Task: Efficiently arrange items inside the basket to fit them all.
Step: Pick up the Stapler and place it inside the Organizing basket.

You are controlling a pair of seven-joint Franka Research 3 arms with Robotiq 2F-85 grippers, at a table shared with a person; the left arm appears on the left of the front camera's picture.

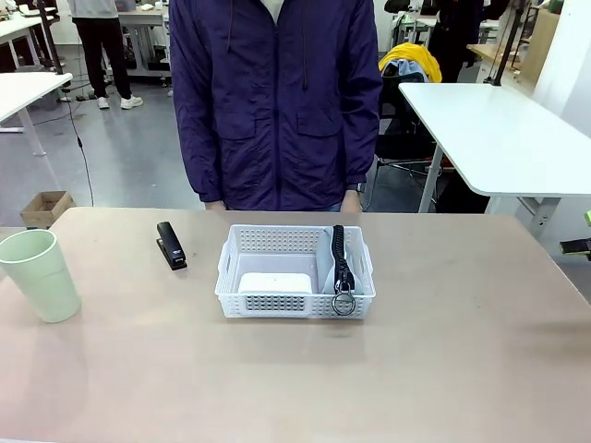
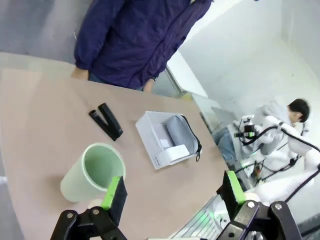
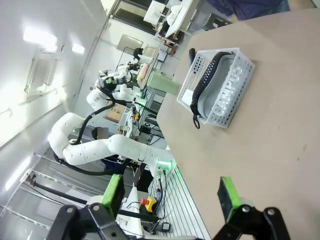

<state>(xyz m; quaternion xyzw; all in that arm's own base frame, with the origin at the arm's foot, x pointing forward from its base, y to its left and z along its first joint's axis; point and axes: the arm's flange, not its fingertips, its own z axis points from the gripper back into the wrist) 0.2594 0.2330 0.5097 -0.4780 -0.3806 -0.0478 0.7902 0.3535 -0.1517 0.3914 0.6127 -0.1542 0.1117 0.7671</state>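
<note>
The tan counter [image 1: 443, 351] spans the front view, and a person [image 1: 277, 101] in a dark purple jacket stands at its far edge. The white basket [image 1: 295, 303] sits at the counter's middle. The grey pouch [image 1: 340, 263] stands on edge along the basket's right wall, zipper up, with its ring over the near rim. The pale green cup [image 1: 39, 274] stands upright near the counter's left edge, well apart from the basket. The white clock [image 1: 275, 281] lies flat in the basket's near left part. The black stapler [image 1: 171, 245] lies on the counter left of the basket, not touching it. The left fingers [image 2: 114, 194] are spread wide and grasp nothing, as are the right fingers [image 3: 113, 190].
</note>
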